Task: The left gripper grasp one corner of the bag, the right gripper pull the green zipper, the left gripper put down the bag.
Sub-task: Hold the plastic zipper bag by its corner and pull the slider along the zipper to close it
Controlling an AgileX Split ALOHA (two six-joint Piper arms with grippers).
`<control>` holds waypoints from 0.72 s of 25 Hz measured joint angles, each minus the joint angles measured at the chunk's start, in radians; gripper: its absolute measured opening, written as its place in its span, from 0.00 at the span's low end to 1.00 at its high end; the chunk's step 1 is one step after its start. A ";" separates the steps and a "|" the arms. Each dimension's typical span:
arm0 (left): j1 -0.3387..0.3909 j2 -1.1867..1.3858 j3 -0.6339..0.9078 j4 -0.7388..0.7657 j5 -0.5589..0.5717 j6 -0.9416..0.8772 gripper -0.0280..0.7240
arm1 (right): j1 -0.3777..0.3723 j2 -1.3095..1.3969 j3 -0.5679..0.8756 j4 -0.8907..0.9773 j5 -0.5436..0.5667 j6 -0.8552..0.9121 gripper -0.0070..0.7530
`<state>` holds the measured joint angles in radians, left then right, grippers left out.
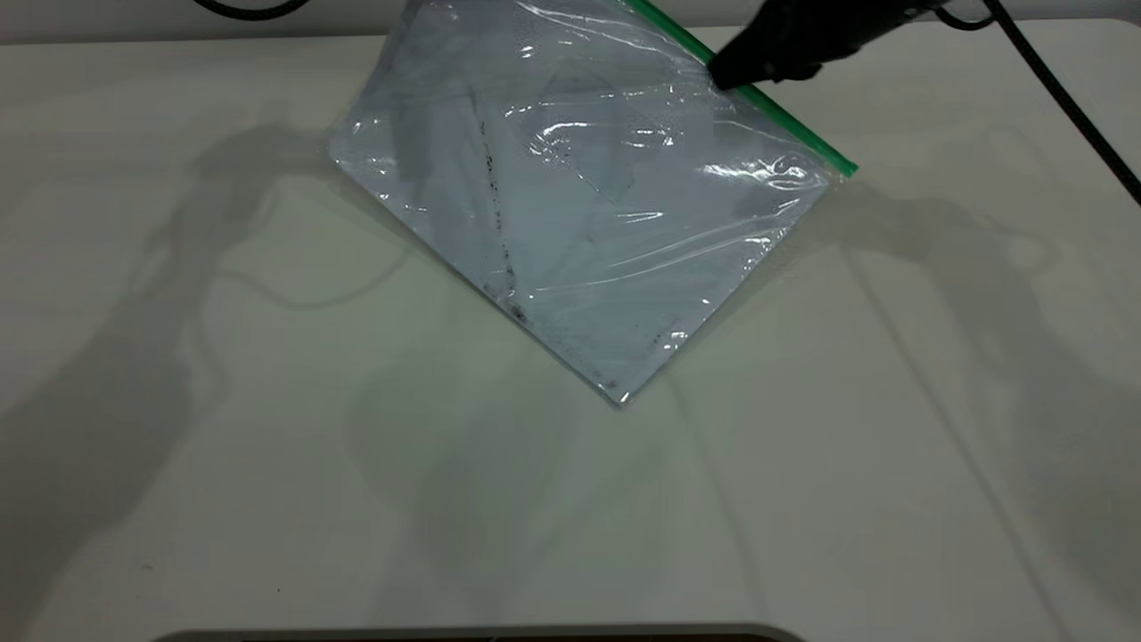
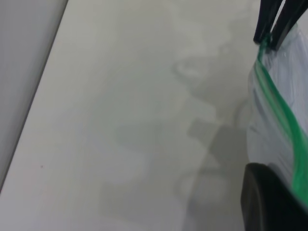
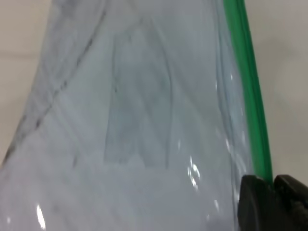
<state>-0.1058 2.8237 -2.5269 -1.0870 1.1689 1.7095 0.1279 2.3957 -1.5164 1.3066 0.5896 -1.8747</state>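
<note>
— Above the table (image 1: 267, 464), what do we have?

— We see the bag (image 1: 570, 205) hanging tilted, one corner lowest (image 1: 621, 397) and pointing down at the tabletop. We cannot tell whether that corner touches the surface. Its upper part runs out of the exterior view.

— And the green zipper (image 1: 793, 125)?

— It runs along the bag's upper right edge, down to a green-tipped corner (image 1: 845, 167) that hangs free. The right gripper (image 1: 726, 76) comes in from the upper right, trailing its black cable (image 1: 1061, 98), and sits on that strip partway along it. From its own wrist we see the strip run straight in between its two fingertips (image 3: 257, 202), which are pinched together on it. The left wrist view shows the same thing from farther off: both jaws meet on the green edge.

— What about the left gripper (image 2: 274, 202)?

— We only see a dark piece of it in its own wrist view, just beside the green strip. It is clamped, nearly shut.

— Anything on the bag itself?

— We make out a dark diagonal smudge (image 1: 499, 232) and a small rectangular pocket (image 1: 588, 134).
</note>
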 joint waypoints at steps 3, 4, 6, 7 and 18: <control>0.002 0.000 0.000 0.000 0.000 -0.007 0.11 | -0.020 0.000 0.000 -0.097 0.006 0.083 0.06; 0.002 0.000 0.000 0.000 0.000 -0.008 0.11 | -0.026 0.000 0.000 -0.129 0.007 0.118 0.06; 0.002 0.000 0.000 0.000 0.000 -0.009 0.11 | -0.039 0.000 0.000 -0.201 0.009 0.184 0.06; 0.002 0.000 0.000 0.000 0.000 -0.010 0.11 | -0.044 0.000 0.000 -0.227 0.015 0.221 0.06; 0.003 0.000 0.000 0.041 -0.001 -0.081 0.11 | -0.087 0.000 0.000 -0.380 0.033 0.407 0.07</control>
<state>-0.1024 2.8237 -2.5269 -1.0460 1.1680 1.6283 0.0410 2.3957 -1.5164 0.9270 0.6230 -1.4679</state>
